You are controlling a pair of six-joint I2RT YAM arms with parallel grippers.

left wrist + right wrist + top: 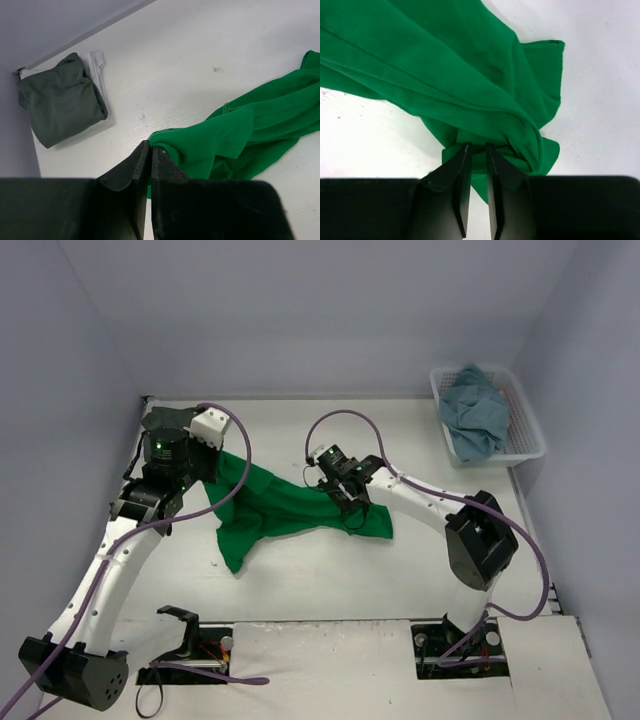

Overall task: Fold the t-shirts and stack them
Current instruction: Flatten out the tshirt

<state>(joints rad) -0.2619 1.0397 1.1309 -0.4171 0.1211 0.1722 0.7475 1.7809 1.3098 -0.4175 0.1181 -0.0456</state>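
Already folded and stacked in the far-left corner: olive shirt point(62, 102) over white shirt point(100, 65). Left to fold: green shirt point(290, 508), crumpled mid-surface, clamped at one edge by left hand point(150, 150) (tips together) and lying under empty right hand point(476, 150) (tips almost together); then blue shirt point(475, 415), lying in basket point(530, 430).

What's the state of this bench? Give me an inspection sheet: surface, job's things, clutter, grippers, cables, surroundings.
Surface: white table, a few small marks.
Job's things: bright green cloth t-shirt bunched mid-table, held by the left gripper only; folded dark olive-grey shirt lying on white shirt in the far left corner; crumpled dusty blue shirt in the basket.
Clutter: white slatted plastic basket, far right corner.
Grippers: left gripper jaws shut on the green shirt's edge; right gripper jaws slightly open and empty above the green shirt.
Cables: purple cables hang in loose loops over the table.
Surroundings: pale grey walls on three sides.
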